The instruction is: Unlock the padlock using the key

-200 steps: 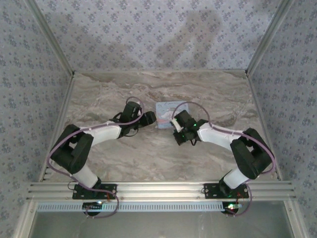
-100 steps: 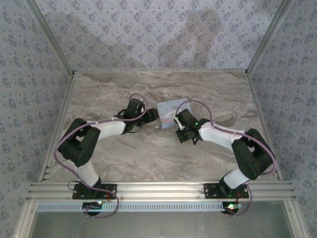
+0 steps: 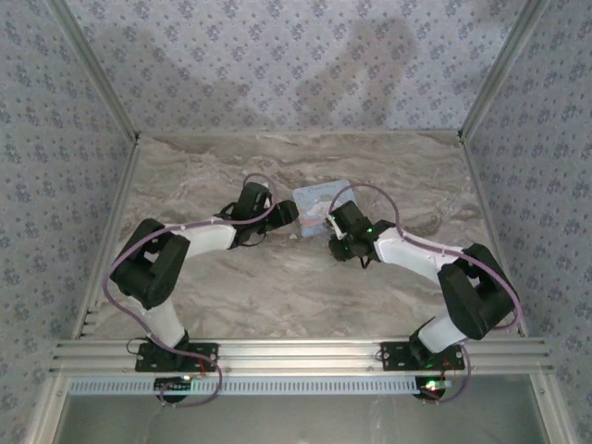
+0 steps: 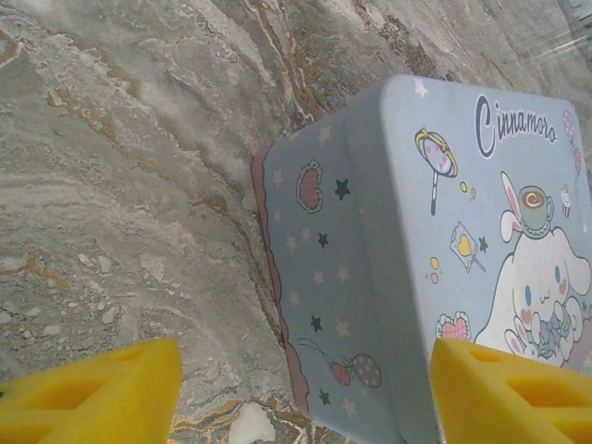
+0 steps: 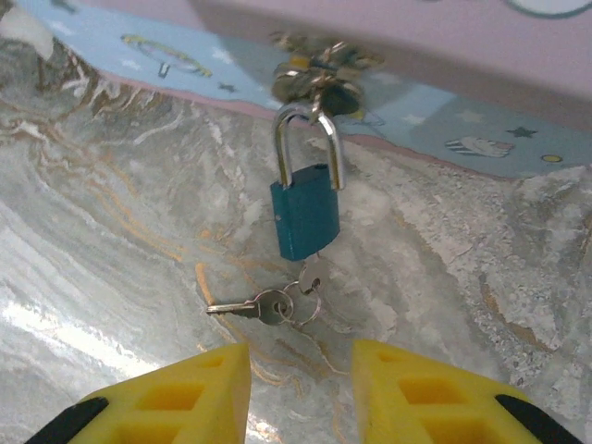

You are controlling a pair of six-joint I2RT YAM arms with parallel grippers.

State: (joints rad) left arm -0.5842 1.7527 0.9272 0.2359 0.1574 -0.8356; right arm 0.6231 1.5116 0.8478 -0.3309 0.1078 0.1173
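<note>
1. The right gripper [image 5: 301,393] has its yellow fingers a little apart and grips nothing, sitting just short of the keys [image 5: 264,305] on the marble table [image 5: 111,250].
2. The padlock [image 5: 306,218] (teal, silver shackle) is hooked through the tin's [image 5: 444,111] clasp, just beside the keys.
3. The left gripper [image 4: 305,393] is spread wide and empty at the tin's corner.

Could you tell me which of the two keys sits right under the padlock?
The upper key, its head just below the teal padlock; the other key lies flat, blade pointing left.
</note>
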